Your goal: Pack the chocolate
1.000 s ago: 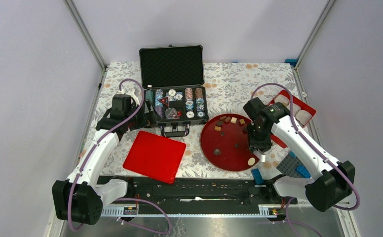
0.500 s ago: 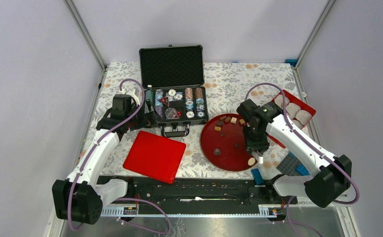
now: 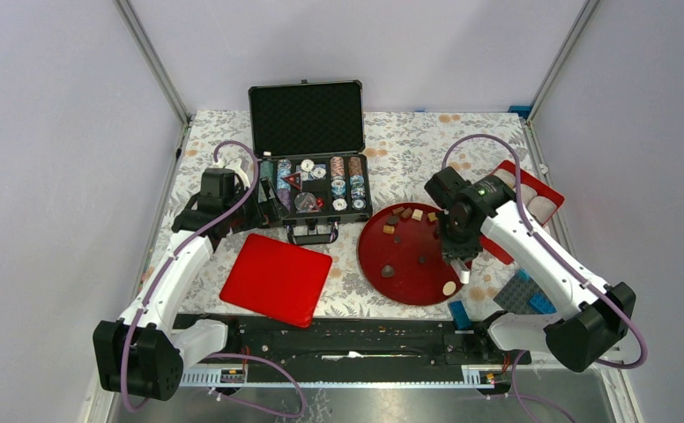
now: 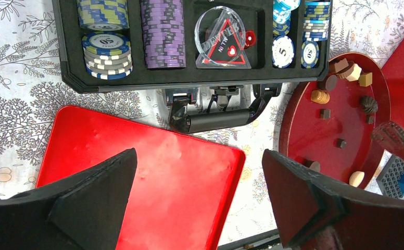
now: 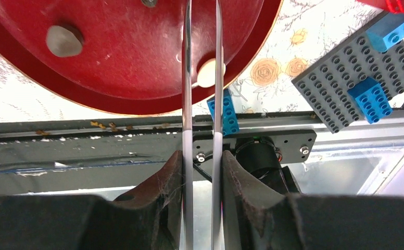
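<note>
My right end effector [image 5: 202, 159] is pinched narrow on a pair of tweezers [image 5: 186, 78], whose two blades stand nearly parallel over the near rim of the round red plate [image 3: 409, 284]. A cream lump [image 5: 207, 72] shows between the blades at that rim; I cannot tell whether they grip it. My left end effector [image 4: 197, 164] gapes wide and holds nothing, above the red lid [image 4: 137, 172]. The rest of the chocolate [image 3: 406, 214] lies scattered on the plate, mostly at its far side. Against a second ago, the right arm's forearm has risen a little over the plate; the left arm and the pieces have not shifted. Only the right wrist view shows the blades' gap; the left wrist view makes out the chips in the case [image 4: 64, 62] on the bench [image 3: 391, 150].
</note>
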`<state>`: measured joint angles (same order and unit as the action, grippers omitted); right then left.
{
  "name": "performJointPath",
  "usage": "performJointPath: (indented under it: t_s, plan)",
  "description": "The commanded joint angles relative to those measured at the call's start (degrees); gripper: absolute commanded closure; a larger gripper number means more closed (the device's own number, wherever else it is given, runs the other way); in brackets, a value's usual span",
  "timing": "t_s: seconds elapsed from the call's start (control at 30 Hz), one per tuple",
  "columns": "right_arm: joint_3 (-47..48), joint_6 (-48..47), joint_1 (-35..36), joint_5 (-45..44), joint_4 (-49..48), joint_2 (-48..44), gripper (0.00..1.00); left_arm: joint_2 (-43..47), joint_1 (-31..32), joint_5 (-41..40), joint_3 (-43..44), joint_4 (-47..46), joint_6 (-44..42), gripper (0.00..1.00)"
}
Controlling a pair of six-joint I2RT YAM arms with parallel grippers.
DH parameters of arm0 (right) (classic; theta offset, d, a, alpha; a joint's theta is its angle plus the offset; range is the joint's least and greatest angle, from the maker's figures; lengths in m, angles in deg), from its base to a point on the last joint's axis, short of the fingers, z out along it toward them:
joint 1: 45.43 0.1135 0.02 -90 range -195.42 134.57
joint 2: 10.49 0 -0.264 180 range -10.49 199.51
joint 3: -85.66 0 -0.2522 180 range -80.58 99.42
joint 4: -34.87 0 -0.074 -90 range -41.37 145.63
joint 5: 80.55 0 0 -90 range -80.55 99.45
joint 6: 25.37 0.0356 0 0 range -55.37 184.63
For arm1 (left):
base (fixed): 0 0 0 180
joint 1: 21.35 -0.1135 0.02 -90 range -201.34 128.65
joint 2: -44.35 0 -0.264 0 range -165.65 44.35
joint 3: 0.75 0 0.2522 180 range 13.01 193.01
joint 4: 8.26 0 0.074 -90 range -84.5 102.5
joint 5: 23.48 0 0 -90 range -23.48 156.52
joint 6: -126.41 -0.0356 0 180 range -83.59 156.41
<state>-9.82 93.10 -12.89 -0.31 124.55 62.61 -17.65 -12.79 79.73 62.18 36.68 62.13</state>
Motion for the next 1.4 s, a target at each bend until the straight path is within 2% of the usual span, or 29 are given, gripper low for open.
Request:
performJointPath:
  t_s: [0.0, 0.23, 0.43, 0.7, 1.0, 1.37]
  plan:
    - [5.43, 1.76, 0.49, -4.56, -0.13, -1.65, 0.83, 0.02, 0.30, -0.49, 3.11, -2.09, -0.66, 0.01]
    - [12.45, -0.73, -2.45, -16.45, 2.82, -1.30, 0.80, -0.05, 0.32, -0.85, 3.30, -2.04, -0.89, 0.01]
    - [9.68, -8.33, -15.85, -13.20, -1.48, -3.01, 0.79, -0.86, 0.31, -0.77, 3.08, -2.09, -0.97, 0.01]
    - [1.85, -9.35, -23.84, -8.90, -7.96, -1.56, 0.79, -3.27, 0.41, -0.90, 4.72, -1.72, -1.32, 0.01]
    - [-2.06, -9.84, -25.54, -8.35, -12.21, -0.42, 0.77, -4.51, 0.55, -0.98, 4.92, -1.58, -1.28, 0.01]
    - [-2.42, -9.79, -25.57, -9.01, -12.72, 0.39, 0.63, -3.84, 0.67, -1.59, 4.54, -1.57, -1.46, 0.01]
